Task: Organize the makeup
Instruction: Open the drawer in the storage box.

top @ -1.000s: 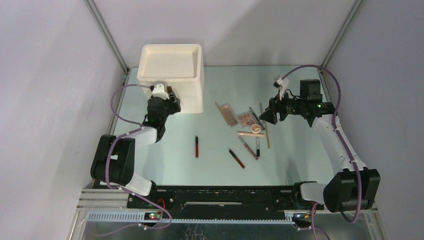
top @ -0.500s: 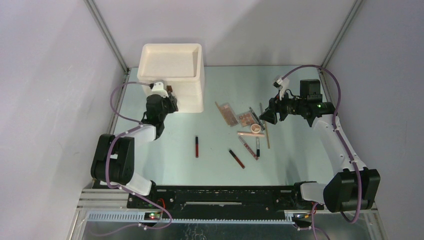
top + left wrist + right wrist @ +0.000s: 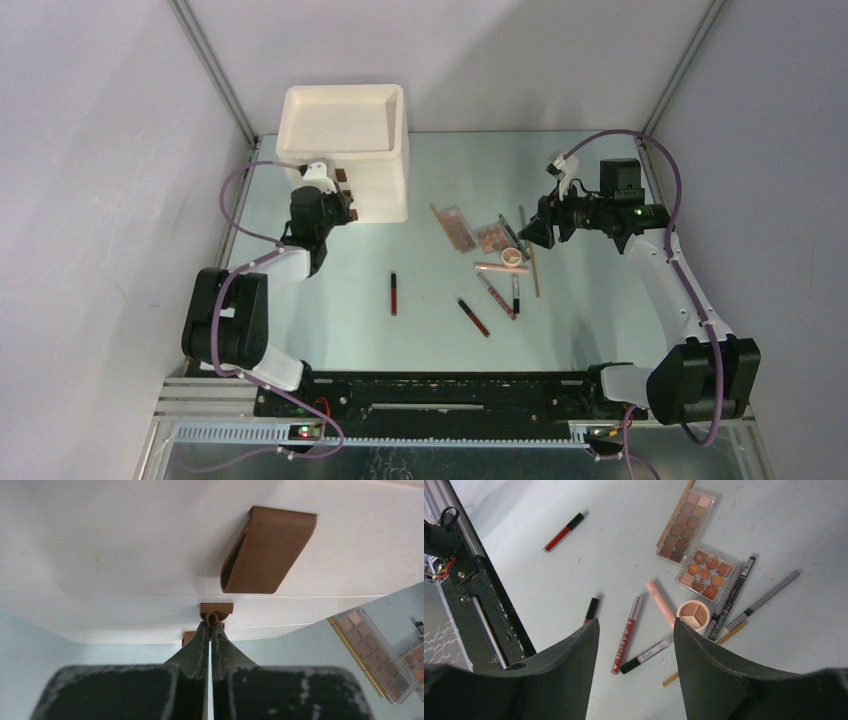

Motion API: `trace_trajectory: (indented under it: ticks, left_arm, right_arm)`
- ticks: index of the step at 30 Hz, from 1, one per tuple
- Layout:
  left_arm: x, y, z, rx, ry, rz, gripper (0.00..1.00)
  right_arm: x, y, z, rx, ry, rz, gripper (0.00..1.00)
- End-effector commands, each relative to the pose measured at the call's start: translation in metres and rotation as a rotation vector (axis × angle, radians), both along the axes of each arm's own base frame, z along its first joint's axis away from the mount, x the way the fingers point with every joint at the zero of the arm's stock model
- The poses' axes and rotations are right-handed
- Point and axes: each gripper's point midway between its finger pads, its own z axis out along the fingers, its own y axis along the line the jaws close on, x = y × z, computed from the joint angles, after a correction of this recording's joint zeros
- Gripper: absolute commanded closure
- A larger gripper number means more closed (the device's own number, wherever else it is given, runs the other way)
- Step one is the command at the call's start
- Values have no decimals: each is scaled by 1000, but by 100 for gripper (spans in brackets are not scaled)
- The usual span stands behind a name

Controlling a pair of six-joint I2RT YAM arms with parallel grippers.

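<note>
The makeup lies loose on the table right of centre: a long palette, a square palette, a round compact, checkered pencils and several slim tubes. Two dark-red tubes lie apart, nearer the arms. My left gripper is against the front of the cream drawer box, shut on a small brown drawer handle. My right gripper hovers open above the makeup, holding nothing.
A larger brown handle sticks out of the drawer above the gripped one. The box stands in the back left corner beside the left wall. The black base rail runs along the near edge.
My left gripper has closed its fingers on the drawer handle. The right arm and the makeup have not moved.
</note>
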Motion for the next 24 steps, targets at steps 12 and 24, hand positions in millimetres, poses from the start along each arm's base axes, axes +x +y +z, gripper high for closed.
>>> trace_trajectory:
  ticks: [12, 24]
  left_arm:
    - [-18, -6, 56, 31, -96, -99, 100]
    - [-61, -13, 36, 111, -23, -226, 100]
  right_arm:
    - [-1, 2, 4, 9, -19, 21, 34]
    - [-2, 3, 4, 7, -21, 25, 34]
